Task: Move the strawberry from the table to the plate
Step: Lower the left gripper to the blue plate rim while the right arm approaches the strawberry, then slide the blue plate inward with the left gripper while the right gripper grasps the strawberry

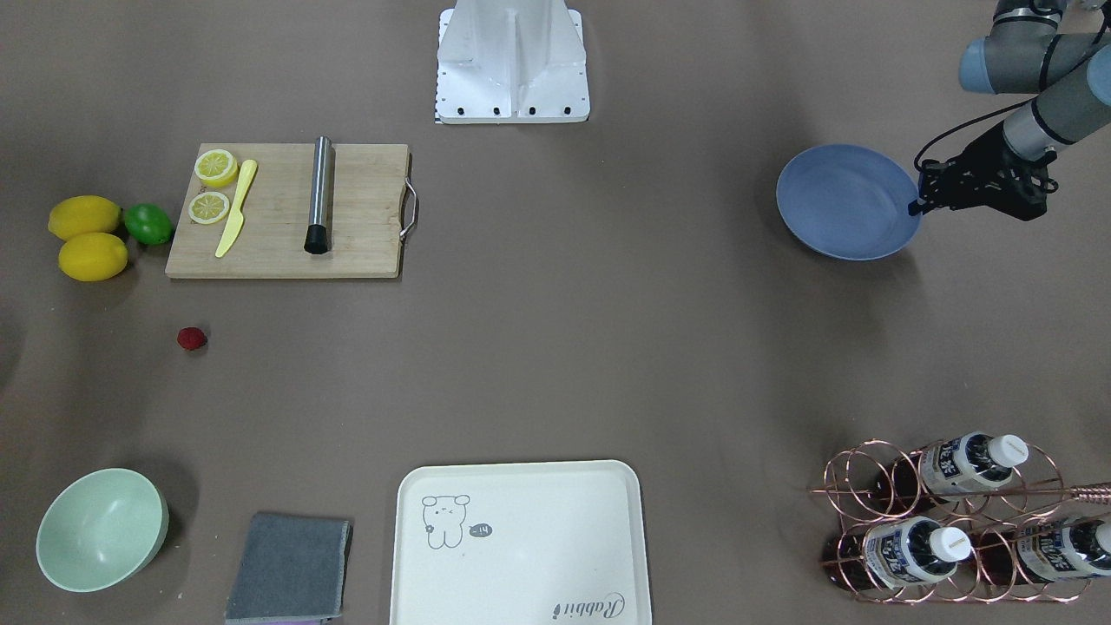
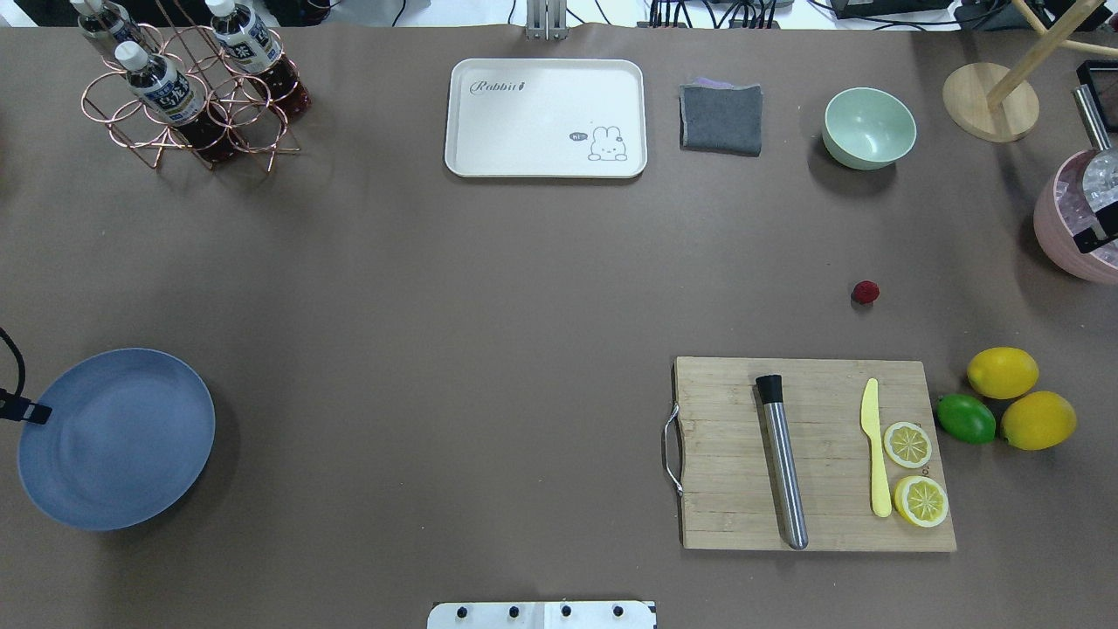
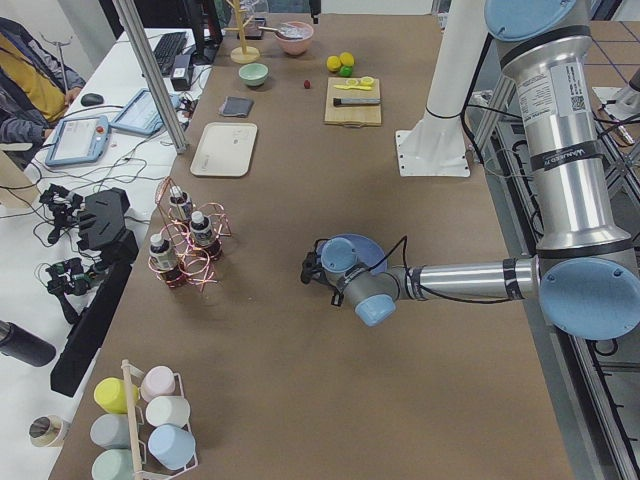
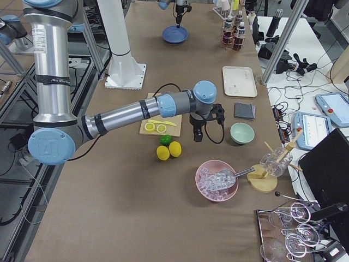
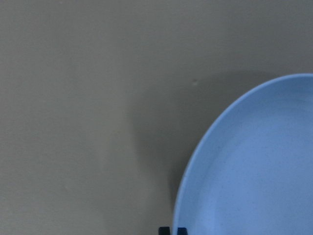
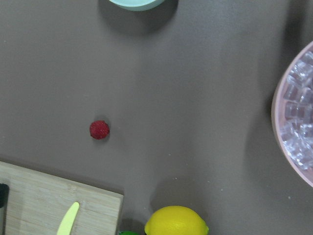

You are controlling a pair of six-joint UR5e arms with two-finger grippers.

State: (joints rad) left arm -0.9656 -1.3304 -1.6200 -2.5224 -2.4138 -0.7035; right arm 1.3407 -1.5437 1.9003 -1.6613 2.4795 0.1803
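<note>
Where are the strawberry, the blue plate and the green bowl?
strawberry [image 1: 192, 338]: exterior front-facing view, the middle of the berry.
plate [image 1: 846, 201]: exterior front-facing view, the bare middle of its inside.
green bowl [image 1: 101, 529]: exterior front-facing view, the inside of the bowl.

Front view faces overhead; both share plate [image 1: 846, 204]; wrist views close.

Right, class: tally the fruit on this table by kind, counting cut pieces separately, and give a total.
Whole yellow oval lemons: 2
Cut round yellow lemon slices: 2
Green oval lime: 1
Small dark red bumpy strawberry: 1
Total: 6
</note>
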